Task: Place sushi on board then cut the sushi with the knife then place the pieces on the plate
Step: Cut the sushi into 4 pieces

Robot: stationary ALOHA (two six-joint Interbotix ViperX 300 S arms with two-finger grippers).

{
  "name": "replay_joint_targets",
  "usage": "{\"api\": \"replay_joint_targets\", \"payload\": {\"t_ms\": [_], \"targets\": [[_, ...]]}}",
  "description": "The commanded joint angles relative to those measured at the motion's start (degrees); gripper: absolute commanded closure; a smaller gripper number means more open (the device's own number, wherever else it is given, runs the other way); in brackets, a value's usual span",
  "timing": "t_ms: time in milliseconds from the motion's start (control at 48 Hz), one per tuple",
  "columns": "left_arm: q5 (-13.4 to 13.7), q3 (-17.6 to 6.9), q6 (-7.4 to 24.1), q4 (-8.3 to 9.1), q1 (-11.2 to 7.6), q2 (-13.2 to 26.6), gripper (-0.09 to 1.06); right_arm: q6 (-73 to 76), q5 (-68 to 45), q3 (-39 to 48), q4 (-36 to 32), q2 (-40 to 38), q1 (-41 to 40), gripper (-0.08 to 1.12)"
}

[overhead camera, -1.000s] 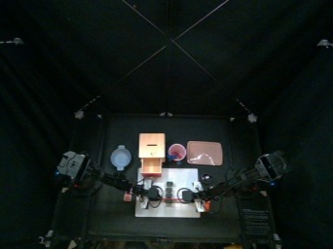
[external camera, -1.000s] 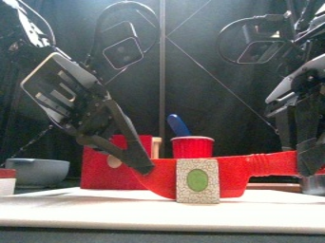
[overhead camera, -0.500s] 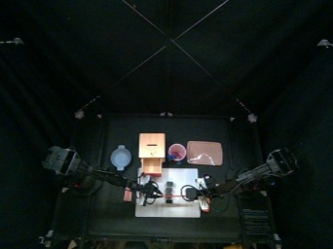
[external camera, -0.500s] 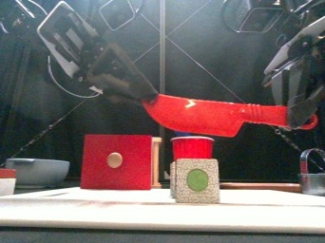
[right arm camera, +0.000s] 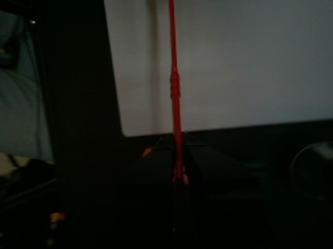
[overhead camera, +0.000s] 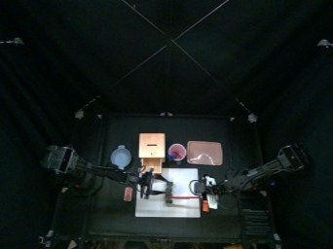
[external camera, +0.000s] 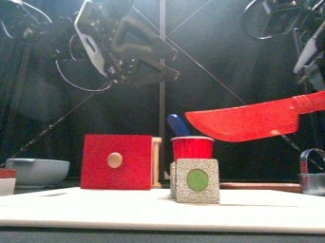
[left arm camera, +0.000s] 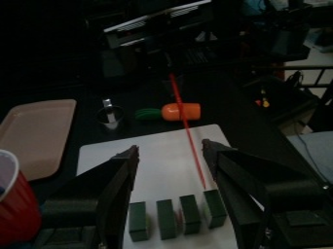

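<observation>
A toy sushi roll of dark green blocks (left arm camera: 169, 215) stands on the white cutting board (overhead camera: 186, 205); the front view shows its speckled end with a green oval (external camera: 195, 180). My right gripper (right arm camera: 173, 158) is shut on the handle of the red toy knife (external camera: 254, 116), which hangs level above and to the right of the roll. The right wrist view shows the blade edge-on (right arm camera: 172, 68) over the board. My left gripper (left arm camera: 172, 148) is open, raised above the roll and left of the knife (left arm camera: 192, 136), holding nothing.
Behind the board stand the wooden box with a red drawer front (external camera: 114, 161), the red cup (external camera: 193, 148) holding a blue knife (external camera: 178, 123), and the pink tray (overhead camera: 205, 152). The blue-grey bowl (external camera: 36, 171) sits at the left, with a small red thing (overhead camera: 128, 195) by the board's left edge.
The knife was low behind the roll's front slice with both grippers on it. It rose, the left gripper let go and drew up, and the right gripper carried the knife right.
</observation>
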Motion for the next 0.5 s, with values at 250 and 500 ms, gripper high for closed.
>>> {"api": "replay_joint_targets", "payload": {"t_ms": [250,500], "targets": [[-0.88,-1.49,2.55,0.00,0.09,0.97,0.08,23.38,2.72,2.72,7.65,-8.79,-2.99,0.64],[-0.79,-0.26,2.55,0.09,0.09,0.97,0.08,47.55,0.44,4.48,3.96,-7.12,-3.69,0.63]]}}
